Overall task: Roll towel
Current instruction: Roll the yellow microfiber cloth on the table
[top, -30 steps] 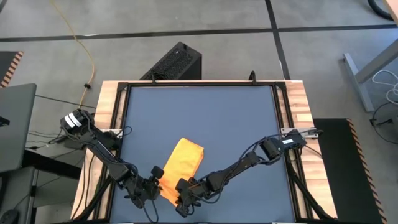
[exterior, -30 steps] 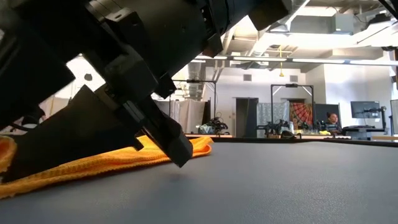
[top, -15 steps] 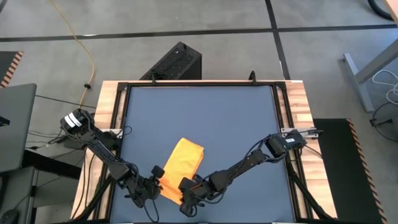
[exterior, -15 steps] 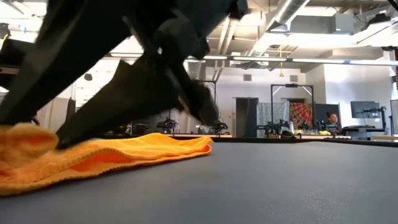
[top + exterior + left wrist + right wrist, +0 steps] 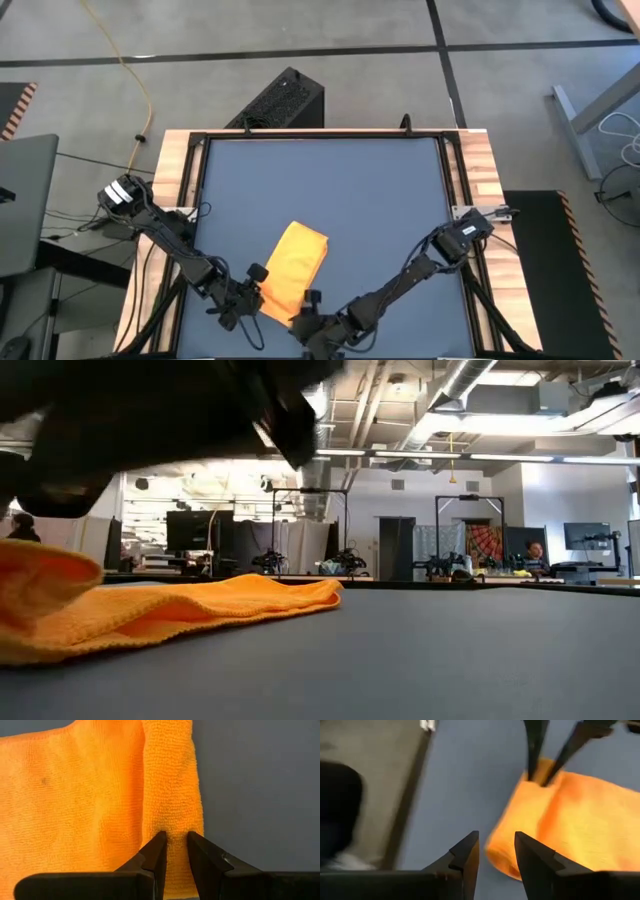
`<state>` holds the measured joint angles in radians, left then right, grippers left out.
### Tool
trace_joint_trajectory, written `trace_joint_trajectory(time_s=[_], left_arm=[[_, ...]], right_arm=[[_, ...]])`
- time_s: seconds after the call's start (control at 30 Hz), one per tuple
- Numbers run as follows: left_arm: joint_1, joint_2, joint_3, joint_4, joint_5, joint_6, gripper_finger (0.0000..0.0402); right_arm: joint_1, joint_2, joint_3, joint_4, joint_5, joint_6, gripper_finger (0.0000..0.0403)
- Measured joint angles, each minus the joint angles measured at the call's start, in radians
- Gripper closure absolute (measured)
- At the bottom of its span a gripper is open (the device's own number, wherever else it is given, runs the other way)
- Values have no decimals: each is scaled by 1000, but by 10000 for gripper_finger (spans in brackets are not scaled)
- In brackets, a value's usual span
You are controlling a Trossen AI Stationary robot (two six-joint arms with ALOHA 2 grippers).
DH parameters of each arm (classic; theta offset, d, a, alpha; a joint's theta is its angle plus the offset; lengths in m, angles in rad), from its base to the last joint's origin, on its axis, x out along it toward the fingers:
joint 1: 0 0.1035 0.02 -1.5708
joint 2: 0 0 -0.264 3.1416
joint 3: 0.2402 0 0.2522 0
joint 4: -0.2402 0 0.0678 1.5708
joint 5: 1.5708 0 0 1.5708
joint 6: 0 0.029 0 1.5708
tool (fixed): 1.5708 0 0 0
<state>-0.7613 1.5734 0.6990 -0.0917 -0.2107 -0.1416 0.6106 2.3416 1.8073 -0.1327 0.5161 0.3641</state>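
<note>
The yellow-orange towel (image 5: 292, 264) lies flat on the blue-grey table (image 5: 380, 200), near the front and left of the middle; in the low view its near end (image 5: 40, 575) humps up. My left gripper (image 5: 260, 291) is at the towel's near-left end and shut on it (image 5: 174, 845). My right gripper (image 5: 308, 312) stands open just off the towel's near end; the towel's edge and bare table show between its fingers (image 5: 496, 855). The right wrist view shows the towel (image 5: 580, 825) ahead of it. My left gripper pinches a folded-over ridge (image 5: 175, 826) along the towel's edge between its two fingers. The fingers slant down from the table's near-left side and stand one on each side of the ridge. The pinched end is raised a little, and the towel's other parts lie on the table.
Bare tabletop stretches to the far and right sides of the towel. A black frame and wooden side boards (image 5: 478, 170) edge the table. A black box (image 5: 282, 100) stands on the floor beyond the far edge.
My right gripper has come off the towel's near end. It has drawn back toward the table's near edge, rising and rolling about its own line. The towel's near end, pressed low a second ago, now stands up as a hump. The far part has stayed where it was.
</note>
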Motion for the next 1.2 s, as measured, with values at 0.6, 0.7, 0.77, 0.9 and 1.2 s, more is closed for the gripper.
trace_joint_trajectory(time_s=[0.6,0.7,0.77,0.9,1.2], left_arm=[[10,0,0,-7,20,11,331],[10,0,0,-10,36,14,331],[10,0,0,-10,55,17,331],[10,0,0,-7,74,25,331],[11,0,0,8,130,25,331]], right_arm=[[-20,55,1,-35,38,-79,251],[-28,55,1,-43,6,-63,253],[-36,61,1,-44,1,-22,262],[-51,80,2,-35,-17,59,300],[-48,81,3,-20,-81,249,385]])
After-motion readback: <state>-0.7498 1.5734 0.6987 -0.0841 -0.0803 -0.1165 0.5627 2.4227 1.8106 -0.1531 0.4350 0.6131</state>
